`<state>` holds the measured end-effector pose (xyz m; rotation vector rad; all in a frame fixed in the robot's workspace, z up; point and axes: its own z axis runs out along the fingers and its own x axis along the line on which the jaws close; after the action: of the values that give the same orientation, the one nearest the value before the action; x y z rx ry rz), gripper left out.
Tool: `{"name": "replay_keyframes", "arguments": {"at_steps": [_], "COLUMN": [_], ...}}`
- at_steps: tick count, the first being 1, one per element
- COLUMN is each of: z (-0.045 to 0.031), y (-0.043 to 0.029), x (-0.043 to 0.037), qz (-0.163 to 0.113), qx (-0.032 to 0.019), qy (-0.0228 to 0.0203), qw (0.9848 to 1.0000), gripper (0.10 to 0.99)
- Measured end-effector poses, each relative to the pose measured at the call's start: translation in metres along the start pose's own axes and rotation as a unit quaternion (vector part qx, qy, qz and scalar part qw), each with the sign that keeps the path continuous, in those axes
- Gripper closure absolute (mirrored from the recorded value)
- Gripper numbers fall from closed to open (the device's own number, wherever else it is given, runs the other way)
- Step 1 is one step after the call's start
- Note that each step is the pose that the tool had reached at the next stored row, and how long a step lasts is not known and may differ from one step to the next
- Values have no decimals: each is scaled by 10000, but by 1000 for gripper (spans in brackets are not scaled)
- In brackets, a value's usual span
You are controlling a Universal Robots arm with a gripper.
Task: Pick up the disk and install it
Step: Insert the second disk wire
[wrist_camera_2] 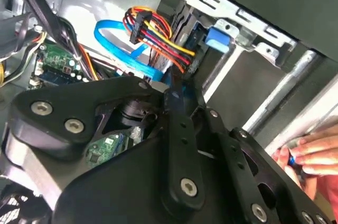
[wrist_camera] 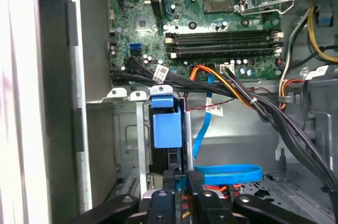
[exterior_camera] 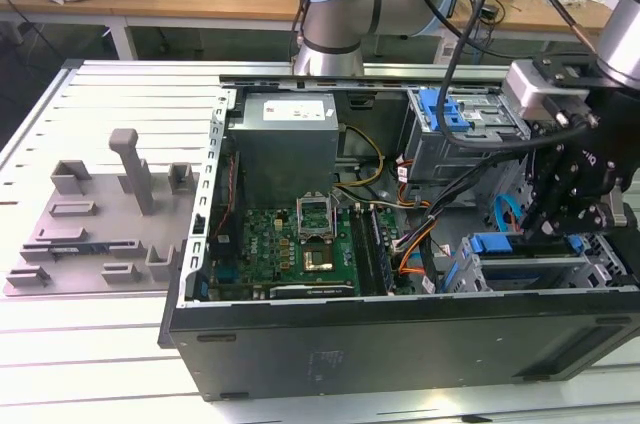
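I hang over the open computer case (exterior_camera: 400, 334), at its drive cage (exterior_camera: 525, 269). The disk (wrist_camera: 166, 129) sits slotted in that cage, blue carrier showing. My gripper (exterior_camera: 556, 227) is just above it; my jaws are almost closed.

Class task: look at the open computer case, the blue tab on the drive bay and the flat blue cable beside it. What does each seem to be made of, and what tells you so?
Computer case: probably painted sheet metal, matte black outside, bare grey with folded edges inside.
Blue tab: looks like moulded plastic, smooth with a uniform colour.
Flat blue cable: seemingly flexible plastic-sheathed ribbon, glossy and bent in a loop.
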<state>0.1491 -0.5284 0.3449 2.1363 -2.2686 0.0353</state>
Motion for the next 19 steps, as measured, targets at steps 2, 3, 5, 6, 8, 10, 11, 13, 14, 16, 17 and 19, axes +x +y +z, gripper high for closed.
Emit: {"name": "replay_keyframes", "arguments": {"at_steps": [2,3,5,6,8,10,11,13,14,16,17,19], "z": [-72,-103,-181,-236,-335,-452,-491,-539,-540,-540,-540,-540], "y": [1,1,1,1,1,1,2,2,2,2,1,2], "x": [3,3,6,8,11,13,14,16,16,16,16,16], "qz": [0,0,0,0,0,0,0,0,0,0,0,0], "qx": [-1,-1,0,0,0,0,0,1,1,1,1,1], "qy": [-5,-3,-5,-5,-6,-5,-6,-6,-6,-6,-6,-6], "qw": [10000,10000,10000,10000,10000,10000,10000,10000,10000,10000,10000,10000], "gripper": [851,851,851,851,851,863,933,980,980,980,980,980]}}
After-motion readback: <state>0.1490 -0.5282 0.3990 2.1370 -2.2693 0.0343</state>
